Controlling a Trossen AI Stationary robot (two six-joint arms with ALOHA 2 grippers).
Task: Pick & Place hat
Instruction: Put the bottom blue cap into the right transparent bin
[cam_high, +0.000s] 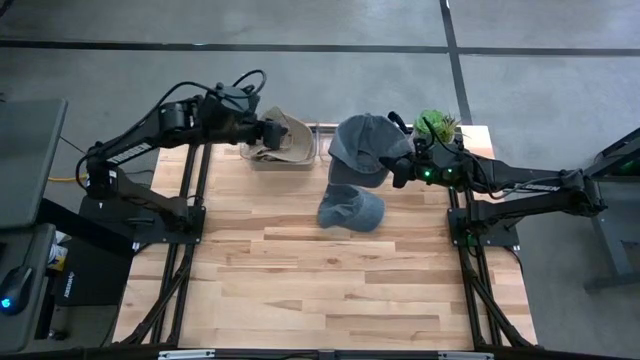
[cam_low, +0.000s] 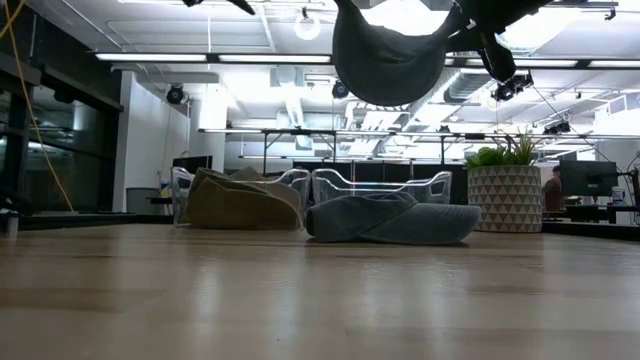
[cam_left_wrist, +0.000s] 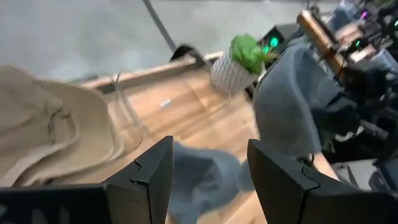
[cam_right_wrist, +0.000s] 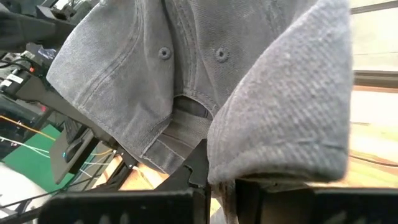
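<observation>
My right gripper (cam_high: 400, 168) is shut on a grey cap (cam_high: 364, 148) and holds it high above the table's far middle. In the low view the cap (cam_low: 388, 60) hangs at the top of the picture. A second, blue-grey cap (cam_high: 351, 209) lies on the wood with its crown squashed flat. A tan hat (cam_high: 285, 136) rests in a clear bin (cam_high: 318, 150) at the far edge. My left gripper (cam_left_wrist: 208, 180) is open beside the tan hat (cam_left_wrist: 56, 134), with nothing between its fingers. My right gripper pinches the grey cap between its two fingers at the rim (cam_right_wrist: 208, 158), where crown and brim meet. It comes in roughly level from the table's right side. The cap is lifted clear, and its crown (cam_right_wrist: 143, 68) and brim (cam_right_wrist: 292, 106) spread out in front of the fingers.
A potted green plant (cam_high: 437, 125) stands at the far right edge, close behind my right wrist. Clear bins (cam_low: 375, 187) sit along the far edge. The near half of the wooden table (cam_high: 330, 300) is bare.
</observation>
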